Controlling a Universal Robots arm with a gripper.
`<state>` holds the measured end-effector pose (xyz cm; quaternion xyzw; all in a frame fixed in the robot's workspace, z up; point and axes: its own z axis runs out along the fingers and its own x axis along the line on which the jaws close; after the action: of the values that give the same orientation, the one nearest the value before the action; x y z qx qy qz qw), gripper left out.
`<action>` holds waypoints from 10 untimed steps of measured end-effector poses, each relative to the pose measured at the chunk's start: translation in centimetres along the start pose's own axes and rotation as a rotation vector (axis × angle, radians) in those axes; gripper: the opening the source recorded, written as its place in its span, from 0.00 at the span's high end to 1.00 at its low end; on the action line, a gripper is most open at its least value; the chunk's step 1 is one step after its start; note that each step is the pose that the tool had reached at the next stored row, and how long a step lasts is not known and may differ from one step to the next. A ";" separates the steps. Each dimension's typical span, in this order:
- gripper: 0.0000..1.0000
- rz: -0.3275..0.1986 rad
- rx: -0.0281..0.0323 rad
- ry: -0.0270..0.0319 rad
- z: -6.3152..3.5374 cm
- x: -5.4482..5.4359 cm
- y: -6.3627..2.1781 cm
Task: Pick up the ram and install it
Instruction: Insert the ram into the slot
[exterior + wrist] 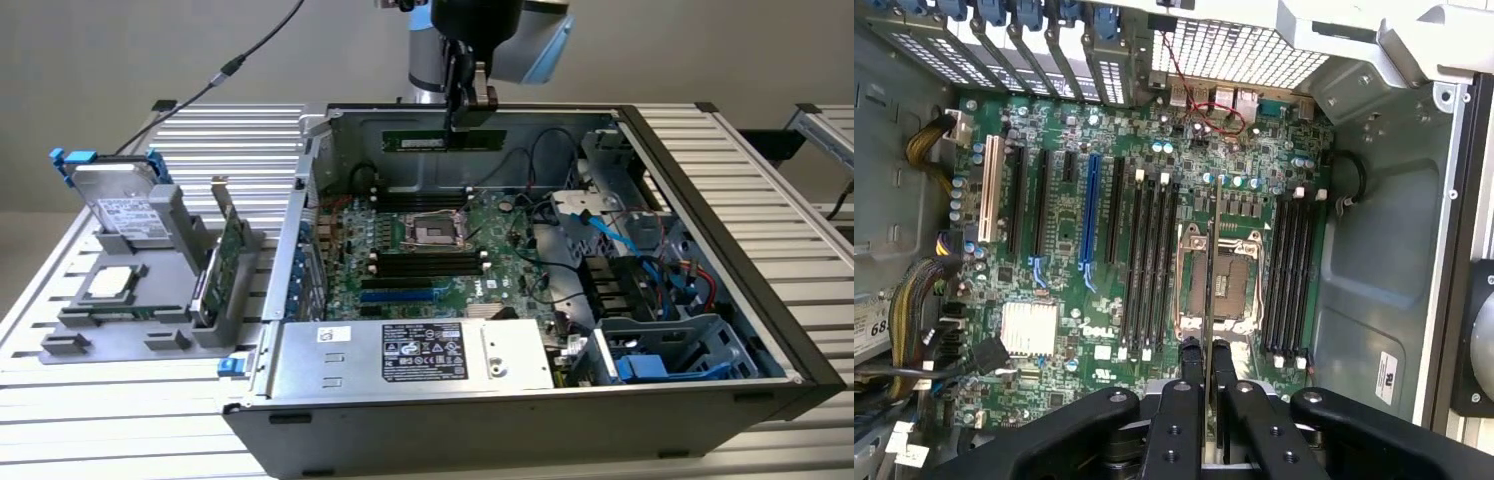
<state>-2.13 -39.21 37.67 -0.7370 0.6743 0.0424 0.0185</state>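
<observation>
The ram (445, 139), a long thin green stick with a white label, hangs level above the open computer case (747, 250), near its back wall. My gripper (470, 112) is shut on the ram's upper edge, near the middle of its length. In the wrist view the ram (1211, 250) shows edge-on as a thin strip between the two black fingers (1192, 362). It hovers over the motherboard (1054, 250), above the processor socket (1234, 285). Black memory slots (1149, 265) lie on one side of the socket, and further slots (1290, 270) on the other.
A grey fixture (134, 335) at the exterior view's left holds a silver hard drive (127, 205) with blue tabs, a green expansion card (230, 255) and a processor chip (114, 283). Inside the case are the power supply (414, 350), cables and a blue drive cage (667, 350).
</observation>
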 end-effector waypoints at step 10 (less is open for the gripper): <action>0.86 0.000 0.0006 -0.0001 0.07 0.0 0.00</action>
<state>-2.13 -39.21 37.60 -0.7370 0.6743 0.0423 0.0187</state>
